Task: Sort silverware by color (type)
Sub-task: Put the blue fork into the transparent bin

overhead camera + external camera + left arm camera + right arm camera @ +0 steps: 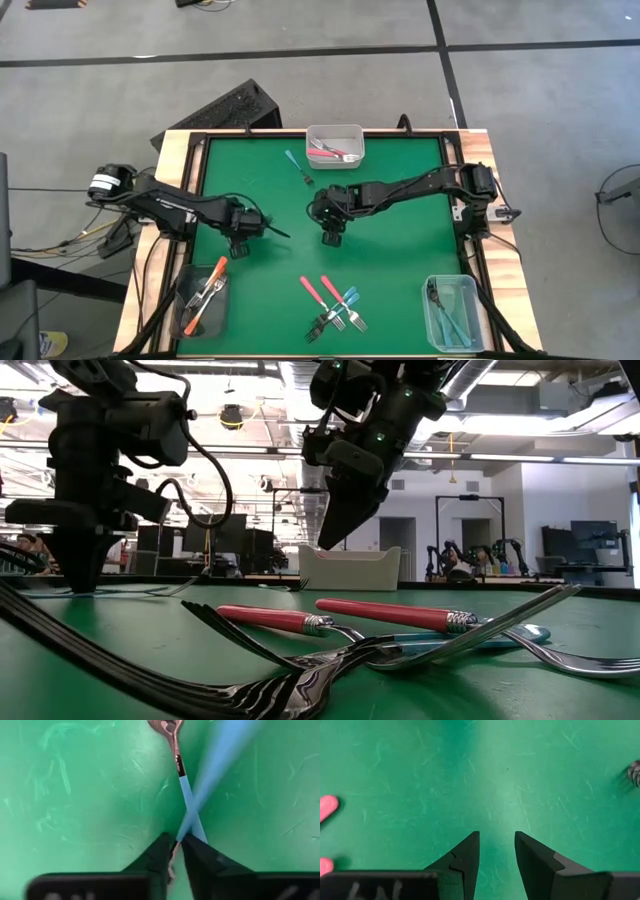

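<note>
Left gripper (pixel 240 243) fingers pinched nearly together; right gripper (pixel 331 236) fingers spread, pointing down.

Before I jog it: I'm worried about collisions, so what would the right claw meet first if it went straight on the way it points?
Probably only the bare green table mat; the open right claw has nothing between its tips.

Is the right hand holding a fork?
No. In its wrist view the right hand is open over bare green mat, nothing between its fingers.
</note>
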